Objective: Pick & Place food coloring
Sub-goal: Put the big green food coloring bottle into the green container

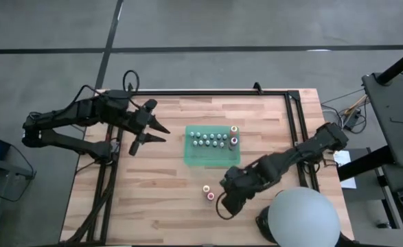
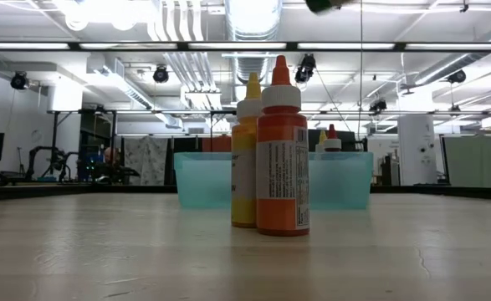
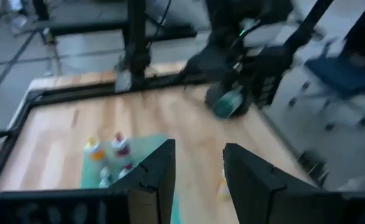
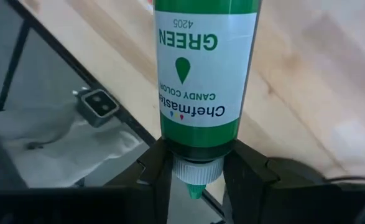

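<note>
My right gripper (image 1: 227,202) hangs over the table's near right part, shut on a green food coloring bottle (image 4: 198,68) labelled GREEN. An orange bottle (image 2: 283,150) and a yellow bottle (image 2: 247,155) stand upright side by side on the wood (image 1: 206,193), just left of that gripper. Several tiny bottles (image 1: 211,139) and two taller ones (image 1: 233,135) stand in a pale green tray (image 1: 191,159) at the table's middle. My left gripper (image 1: 156,130) hovers left of the tray, open and holding nothing. My right gripper pinches the green bottle at its shoulder (image 4: 198,146), just by the white cap, between the two fingers (image 4: 157,168). The fingers slant down from above and run along the bottle. It hangs below them, cap toward the wrist and base down, clear of the table.
A black rail frame (image 1: 208,92) runs along the table's far, left and right edges. A white dome (image 1: 303,218) sits at the near right corner beside my right arm. Bare wood (image 1: 146,199) lies at the near left.
</note>
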Action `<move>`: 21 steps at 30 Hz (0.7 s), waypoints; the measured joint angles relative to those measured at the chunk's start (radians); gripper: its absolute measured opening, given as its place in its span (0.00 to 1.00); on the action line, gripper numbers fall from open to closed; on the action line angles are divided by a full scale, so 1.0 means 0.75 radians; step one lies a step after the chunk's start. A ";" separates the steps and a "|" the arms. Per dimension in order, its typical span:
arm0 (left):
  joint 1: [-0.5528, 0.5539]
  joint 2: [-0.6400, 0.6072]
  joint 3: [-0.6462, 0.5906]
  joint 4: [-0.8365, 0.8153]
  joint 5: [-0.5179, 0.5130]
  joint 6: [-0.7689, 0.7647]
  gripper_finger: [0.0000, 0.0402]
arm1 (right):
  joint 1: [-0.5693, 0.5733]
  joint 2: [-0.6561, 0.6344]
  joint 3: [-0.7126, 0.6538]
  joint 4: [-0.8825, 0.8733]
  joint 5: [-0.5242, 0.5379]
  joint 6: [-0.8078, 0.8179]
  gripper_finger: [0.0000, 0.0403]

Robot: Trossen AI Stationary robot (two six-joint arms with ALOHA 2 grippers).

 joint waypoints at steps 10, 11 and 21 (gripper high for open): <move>-0.001 0.057 0.084 0.077 0.266 -0.230 0.27 | -0.149 -0.017 0.185 -0.104 0.051 -0.335 0.26; 0.000 0.065 0.091 0.077 0.267 -0.231 0.27 | -0.163 -0.017 0.197 -0.107 0.062 -0.364 0.26; 0.000 0.174 0.144 0.075 0.258 -0.243 0.43 | -0.275 -0.016 0.318 -0.120 0.094 -0.600 0.27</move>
